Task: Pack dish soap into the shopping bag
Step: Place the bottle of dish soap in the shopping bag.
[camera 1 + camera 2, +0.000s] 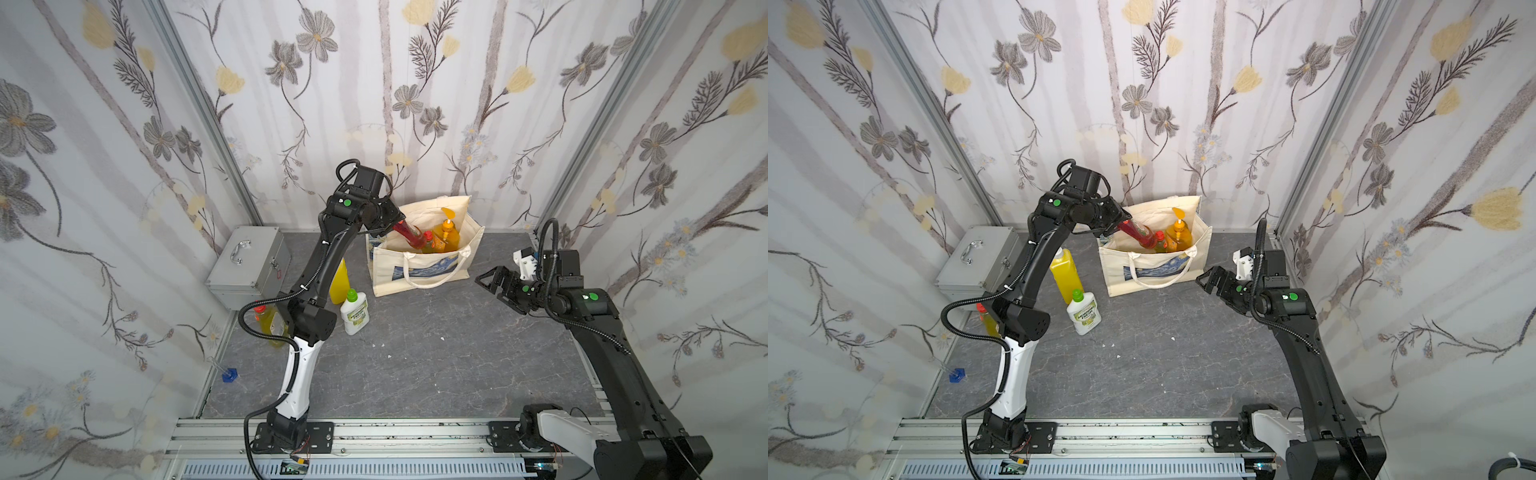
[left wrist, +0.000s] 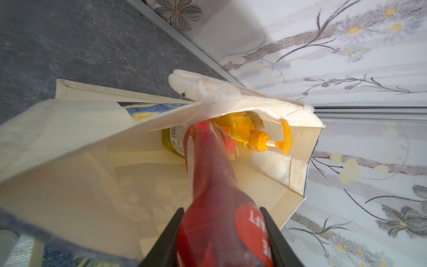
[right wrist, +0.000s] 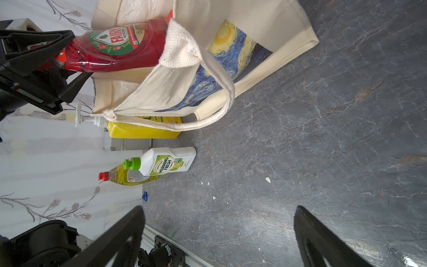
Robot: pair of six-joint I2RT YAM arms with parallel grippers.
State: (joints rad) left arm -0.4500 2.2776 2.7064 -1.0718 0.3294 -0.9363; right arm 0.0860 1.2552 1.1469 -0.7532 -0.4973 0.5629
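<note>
Dark red, glossy and translucent: pinching the Fairy bottle (image 3: 115, 53) near its narrow upper end between the black fingers (image 2: 168, 238) of the left gripper (image 1: 398, 223). Holding it tilted over the shopping bag (image 1: 386, 274) (image 1: 1119, 278), with the lower end dipping past the rim into the open mouth.

Showing, in both top views, the cream canvas tote standing upright near the back wall, with thick woven handles (image 3: 230, 92) drooping over a swirling blue-and-yellow printed panel.

Sheltering two bottles inside already: an orange pump bottle (image 2: 245, 129), rounded and amber-clear, upright by the far end of the bag, and a yellow-green bottle with a red cap (image 2: 172, 141) just beside it, standing by the red one without showing whether touching it.

Leaving three more out on the grey, marble-veined tabletop (image 1: 436, 361), left of the bag:
- a blocky yellow bottle with a white pump (image 1: 338, 280), standing just beside the bag
- a squat, smooth white bottle with a green cap (image 1: 354, 313), standing in front of that
- a slim yellow-green, red-capped bottle (image 3: 131, 176), partly hidden behind the left arm (image 1: 316, 270) in the top views, near a boxy silver metal case (image 1: 249, 270)

Spreading the right gripper (image 3: 218, 208) wide and empty, hovering over bare table on the bag's right, well apart from every bottle.
</note>
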